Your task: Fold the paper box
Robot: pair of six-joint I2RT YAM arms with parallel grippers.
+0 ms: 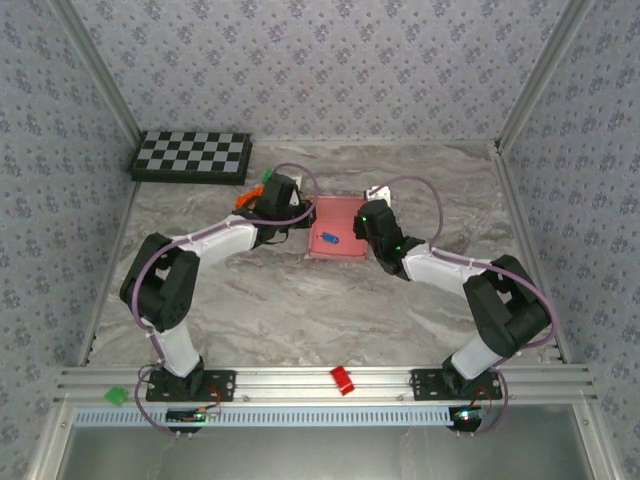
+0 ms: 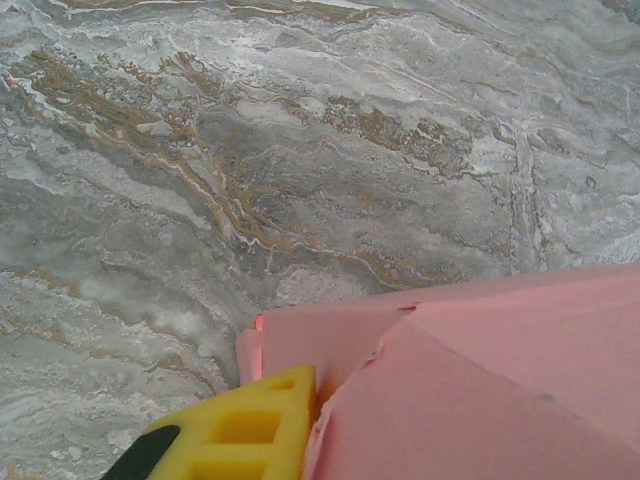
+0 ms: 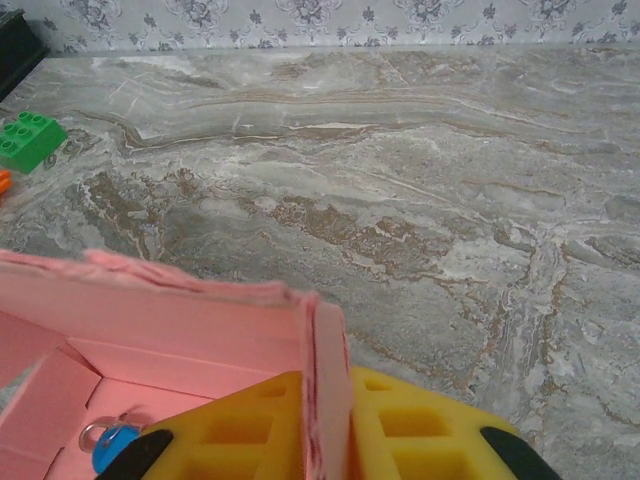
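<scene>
Half-cropped yellow fingers [image 3: 420,440] astride paper box [image 3: 180,330] wall

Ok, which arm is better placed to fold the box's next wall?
Either, probably. The right claw has an upright wall of the box between its fingers, so it could bend that wall directly. The left claw shows one finger beside the box's outer corner, with the box's card between it and the hidden other finger.

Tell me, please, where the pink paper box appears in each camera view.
Top external: paper box, centre of picture.
Left wrist: paper box, lower right.
Right wrist: paper box, lower left.
Shared landmark: the grey marble table under it.
</scene>
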